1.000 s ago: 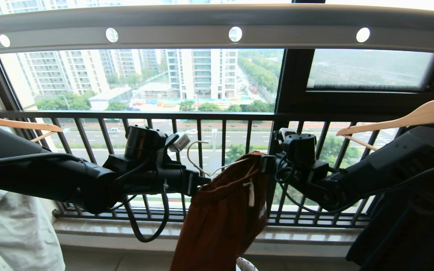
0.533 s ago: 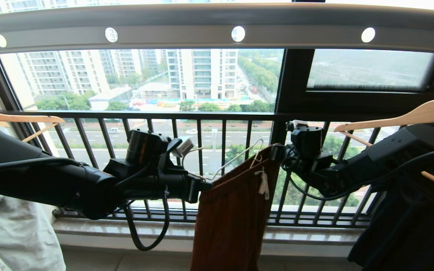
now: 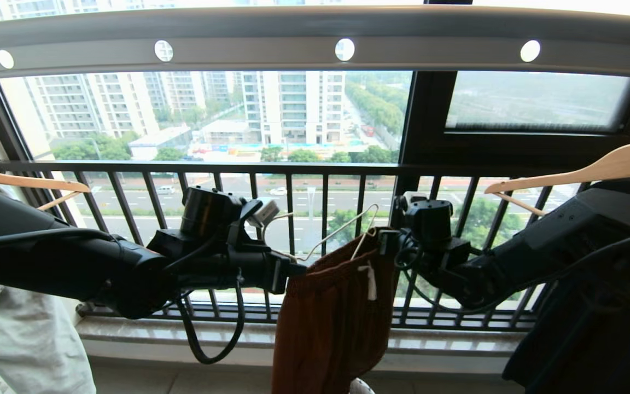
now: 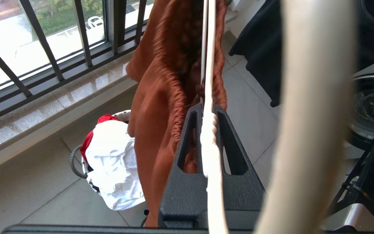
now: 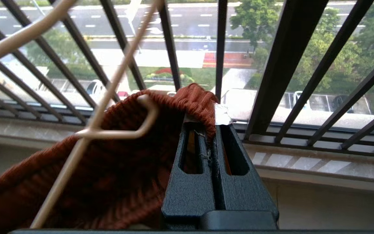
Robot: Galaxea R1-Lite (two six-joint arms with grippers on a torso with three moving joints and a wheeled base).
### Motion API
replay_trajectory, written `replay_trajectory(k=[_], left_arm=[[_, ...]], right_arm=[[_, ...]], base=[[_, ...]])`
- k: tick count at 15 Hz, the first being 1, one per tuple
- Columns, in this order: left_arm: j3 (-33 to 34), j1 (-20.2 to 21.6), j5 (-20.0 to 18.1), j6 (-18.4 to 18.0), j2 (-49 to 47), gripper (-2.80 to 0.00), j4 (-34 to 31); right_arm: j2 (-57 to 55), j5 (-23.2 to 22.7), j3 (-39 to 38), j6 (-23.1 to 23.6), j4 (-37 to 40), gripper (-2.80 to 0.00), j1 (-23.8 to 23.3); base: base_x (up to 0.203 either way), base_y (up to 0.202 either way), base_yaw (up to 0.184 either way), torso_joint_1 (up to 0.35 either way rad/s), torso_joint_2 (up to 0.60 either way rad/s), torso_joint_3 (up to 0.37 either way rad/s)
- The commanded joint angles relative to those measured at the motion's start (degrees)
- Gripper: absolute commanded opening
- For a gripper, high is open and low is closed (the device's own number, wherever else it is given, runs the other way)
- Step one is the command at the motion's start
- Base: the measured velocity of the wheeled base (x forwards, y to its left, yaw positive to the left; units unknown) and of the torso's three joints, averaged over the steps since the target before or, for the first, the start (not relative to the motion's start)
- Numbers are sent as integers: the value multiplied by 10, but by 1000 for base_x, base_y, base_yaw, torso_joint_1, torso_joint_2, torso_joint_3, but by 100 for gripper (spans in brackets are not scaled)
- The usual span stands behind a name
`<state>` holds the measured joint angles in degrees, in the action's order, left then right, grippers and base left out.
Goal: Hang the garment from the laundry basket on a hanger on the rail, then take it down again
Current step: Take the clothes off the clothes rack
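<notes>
The rust-brown garment (image 3: 331, 317) hangs between my two arms, well below the grey rail (image 3: 315, 38). My left gripper (image 3: 298, 268) is shut on the twisted neck of the cream wire hanger (image 3: 337, 232), with the waistband bunched against its fingers (image 4: 190, 156). My right gripper (image 3: 383, 241) is shut on the waistband's other end (image 5: 200, 100). The hanger's arm (image 5: 109, 97) runs over the cloth, and its upturned end hook (image 5: 148, 113) rests on the waistband beside the right gripper (image 5: 211, 122). The laundry basket (image 4: 86, 169) stands on the floor below.
Thick wooden hangers hang at the left (image 3: 19, 178) and the right (image 3: 594, 169). A pale denim garment (image 3: 19, 339) hangs lower left, a dark one (image 3: 594, 339) lower right. The black window railing (image 3: 315, 167) is just beyond both grippers. A white cloth (image 4: 112, 162) fills the basket.
My right gripper lifted the waistband up and right, then came back down to the left. The hanger's right arm end now sticks out above the waistband. The left gripper barely moved.
</notes>
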<state>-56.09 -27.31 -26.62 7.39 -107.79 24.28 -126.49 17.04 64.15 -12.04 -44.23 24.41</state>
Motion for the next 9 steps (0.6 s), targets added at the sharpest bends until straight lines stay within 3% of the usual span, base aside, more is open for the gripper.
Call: replay_trajectory(k=[1, 4, 6, 9], left_arm=[[-4, 0, -2, 3, -3, -280, 5], [-3, 0, 11, 32, -10, -280, 52], [-4, 0, 48, 39, -24, -280, 85], [-12, 0, 58, 52, -29, -280, 89]], right_arm=[[31, -2, -42, 7, -3, -280, 60], [43, -2, -72, 12, -2, -280, 103], [46, -2, -88, 20, -2, -280, 126], [55, -2, -106, 24, -2, -280, 152]], base=[[0, 0, 0, 0, 0, 0], [0, 0, 0, 0, 0, 0], [0, 0, 0, 0, 0, 0], [0, 0, 0, 0, 0, 0]])
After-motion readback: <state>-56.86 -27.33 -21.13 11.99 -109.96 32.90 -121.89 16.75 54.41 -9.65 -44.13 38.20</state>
